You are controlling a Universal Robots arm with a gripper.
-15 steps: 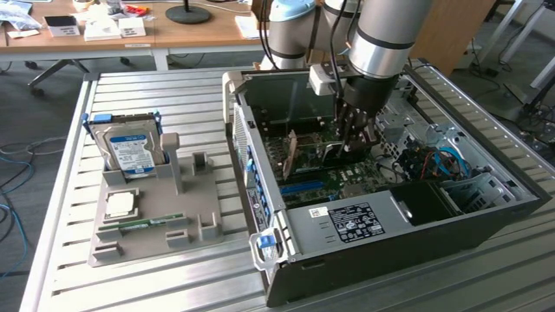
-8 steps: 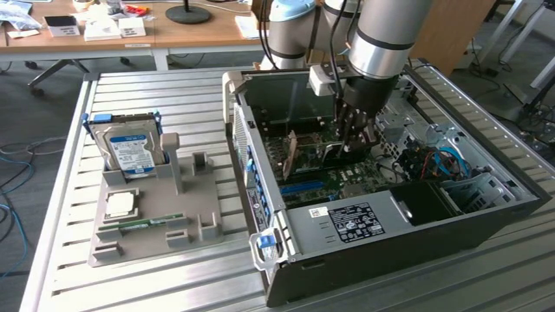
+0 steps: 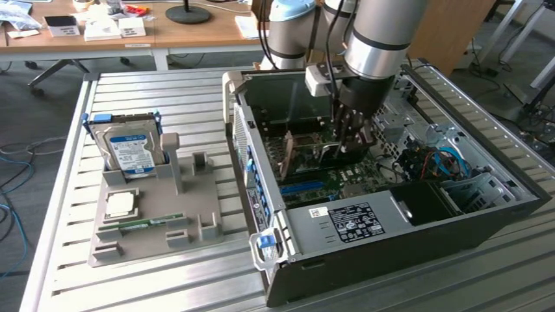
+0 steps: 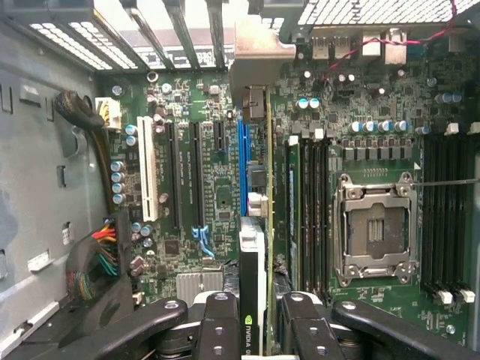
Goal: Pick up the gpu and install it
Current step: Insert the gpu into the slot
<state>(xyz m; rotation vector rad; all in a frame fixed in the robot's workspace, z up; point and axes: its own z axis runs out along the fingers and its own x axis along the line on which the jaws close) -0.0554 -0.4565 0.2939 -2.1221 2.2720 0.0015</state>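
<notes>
a: where's the gpu (image 4: 268, 187)?

b: inside the case (image 3: 485, 214), over the motherboard (image 4: 217, 195), pinched edge-on in the claw (image 4: 260, 319). the fingers (image 4: 221, 307) press on its two faces.

a: which way does it point?

b: it stands on edge, faces upright to the motherboard. its long axis runs along the blue slot (image 4: 242, 157), and the bracket (image 4: 259, 49) end points at the rear slats (image 4: 184, 30).

a: is it seated?

b: can't tell. it looks just beside the blue slot, on the side of the memory slots (image 4: 311, 210), but that may be the viewing angle.

a: so how to do this well?

b: i'd say hold the card square, line its lower edge over the slot along the whole length, tuck the bracket against the rear wall, and push straight down evenly. any tilt could jam one end.
</notes>
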